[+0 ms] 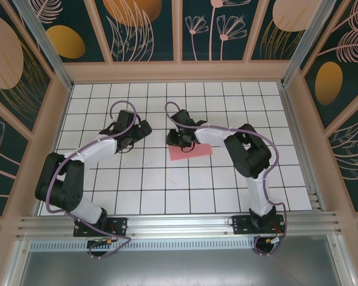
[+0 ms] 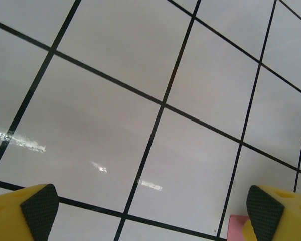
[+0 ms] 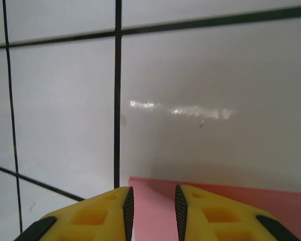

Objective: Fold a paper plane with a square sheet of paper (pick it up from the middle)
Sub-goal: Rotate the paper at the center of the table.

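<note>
The pink paper plane (image 1: 191, 152) lies flat on the white gridded table (image 1: 167, 179) as a narrow folded piece about two tiles long. My right gripper (image 1: 180, 140) hovers over its far left end. In the right wrist view its yellow fingers (image 3: 108, 216) stand a little apart, open, with the pink paper (image 3: 153, 211) lying under the gap and nothing pinched (image 3: 151, 206). My left gripper (image 1: 140, 131) sits about two tiles left of the paper, wide open (image 2: 153, 208) over bare tiles. A pink corner (image 2: 235, 228) shows beside its right fingertip (image 2: 263, 208).
Wooden walls with patterned panels (image 1: 179, 30) enclose the table on the far side and on both flanks. An aluminium rail (image 1: 179, 226) runs along the near edge by the arm bases. Bare tiles spread in front of the paper.
</note>
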You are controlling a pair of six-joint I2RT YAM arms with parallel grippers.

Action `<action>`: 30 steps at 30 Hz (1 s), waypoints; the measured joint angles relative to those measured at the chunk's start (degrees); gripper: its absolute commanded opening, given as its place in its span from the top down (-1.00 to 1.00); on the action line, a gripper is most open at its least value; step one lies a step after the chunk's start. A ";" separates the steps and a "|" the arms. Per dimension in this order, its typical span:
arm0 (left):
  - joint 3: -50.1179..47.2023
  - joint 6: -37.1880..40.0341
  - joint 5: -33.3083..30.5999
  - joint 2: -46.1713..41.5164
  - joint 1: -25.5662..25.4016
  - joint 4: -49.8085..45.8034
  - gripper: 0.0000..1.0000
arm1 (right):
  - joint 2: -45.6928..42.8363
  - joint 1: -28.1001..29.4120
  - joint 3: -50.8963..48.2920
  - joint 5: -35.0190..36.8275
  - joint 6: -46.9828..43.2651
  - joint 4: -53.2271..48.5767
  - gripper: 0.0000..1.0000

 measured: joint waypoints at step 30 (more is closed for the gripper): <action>11.78 10.45 12.09 7.08 0.94 -4.44 -0.97 | -14.80 -4.35 -10.82 18.14 18.80 -8.63 -0.33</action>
